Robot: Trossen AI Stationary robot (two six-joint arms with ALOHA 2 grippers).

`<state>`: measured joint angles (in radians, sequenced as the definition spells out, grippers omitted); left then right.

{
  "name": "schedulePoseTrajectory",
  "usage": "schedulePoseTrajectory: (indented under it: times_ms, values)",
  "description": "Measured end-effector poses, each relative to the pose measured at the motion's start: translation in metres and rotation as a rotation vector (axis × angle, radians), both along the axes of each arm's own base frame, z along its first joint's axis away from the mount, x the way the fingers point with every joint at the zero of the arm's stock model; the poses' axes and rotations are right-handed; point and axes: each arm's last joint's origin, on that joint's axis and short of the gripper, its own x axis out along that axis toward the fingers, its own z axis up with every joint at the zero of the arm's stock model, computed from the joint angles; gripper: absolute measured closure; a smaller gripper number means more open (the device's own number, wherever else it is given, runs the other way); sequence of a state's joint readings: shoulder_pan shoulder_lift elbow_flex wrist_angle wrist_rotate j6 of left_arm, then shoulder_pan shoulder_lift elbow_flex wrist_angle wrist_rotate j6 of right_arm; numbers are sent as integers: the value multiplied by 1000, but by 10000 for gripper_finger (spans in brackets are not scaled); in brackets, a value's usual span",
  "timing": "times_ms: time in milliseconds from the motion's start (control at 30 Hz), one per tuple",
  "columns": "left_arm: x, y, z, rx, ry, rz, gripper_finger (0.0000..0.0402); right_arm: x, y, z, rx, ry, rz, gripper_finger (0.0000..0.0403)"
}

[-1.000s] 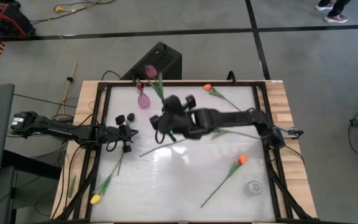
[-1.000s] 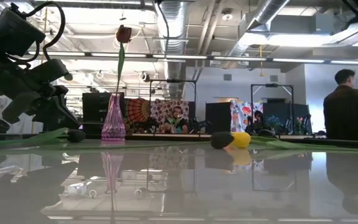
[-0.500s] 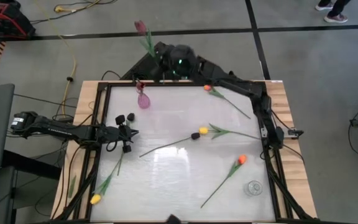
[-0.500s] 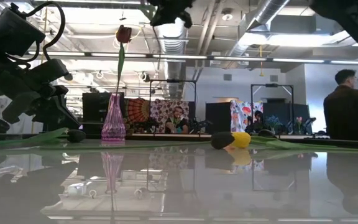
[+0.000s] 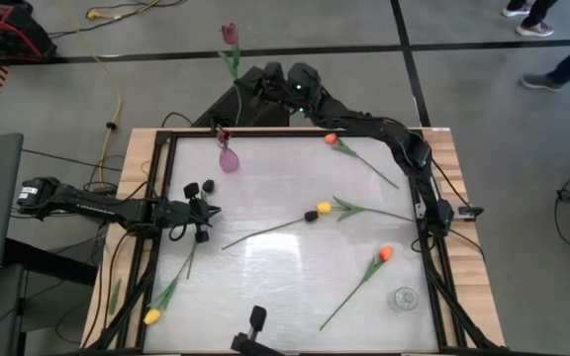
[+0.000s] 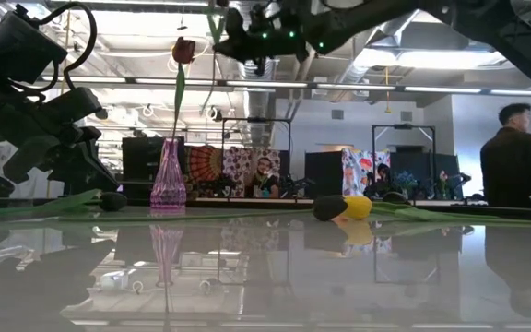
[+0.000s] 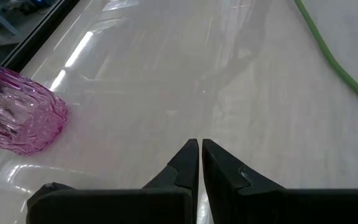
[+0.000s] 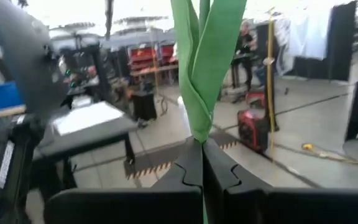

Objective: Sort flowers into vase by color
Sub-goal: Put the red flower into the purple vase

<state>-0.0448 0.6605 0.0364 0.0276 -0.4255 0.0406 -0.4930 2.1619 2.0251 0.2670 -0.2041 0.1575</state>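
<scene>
My right gripper [image 5: 245,83] reaches out past the table's far edge, shut on a dark red tulip [image 5: 229,34]. In the low view it [image 6: 223,24] hangs high, right of the pink vase [image 6: 168,175]. That vase [image 5: 229,158] stands near the far left and holds one dark red tulip [image 6: 183,50] upright. Loose flowers lie flat on the table: an orange one [image 5: 331,139], a yellow one [image 5: 324,208], another orange one [image 5: 385,254] and a yellow one [image 5: 152,316]. My left gripper [image 5: 214,209] rests shut at the table's left, touching nothing. My right gripper pinches the tulip's green stem where the leaves fold round it [image 8: 199,134], between its two shut fingers. The fingers point about level, to the left along the table's far edge. The tulip is lifted clear, with its leaves and red head [image 5: 229,34] rising beyond the fingertips.
A clear glass vase [image 5: 404,299] stands near the right front corner. A dark object [image 5: 253,326] shows at the table's near edge. A black box [image 5: 265,94] sits behind the far edge. A person [image 6: 516,166] stands in the room beyond; another person's legs [image 5: 562,59] cross the floor.
My right gripper has swung from above the table beside the pink vase out past the far edge, tipping from slanting down to about level. The dark red tulip went with it, clear of the table. A dark object has appeared at the near edge.
</scene>
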Motion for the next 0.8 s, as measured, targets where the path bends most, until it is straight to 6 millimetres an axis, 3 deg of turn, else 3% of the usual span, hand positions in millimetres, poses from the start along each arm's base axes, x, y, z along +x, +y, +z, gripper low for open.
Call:
schedulePoseTrajectory:
  times_ms: [500, 800]
  values:
    - [0, 0, 0, 0, 1, 0, 391, 23, -3, -40, -61, -9, 161, 387]
    - [0, 0, 0, 0, 0, 0, 391, 24, 2, -36, -91, -37, 203, 387]
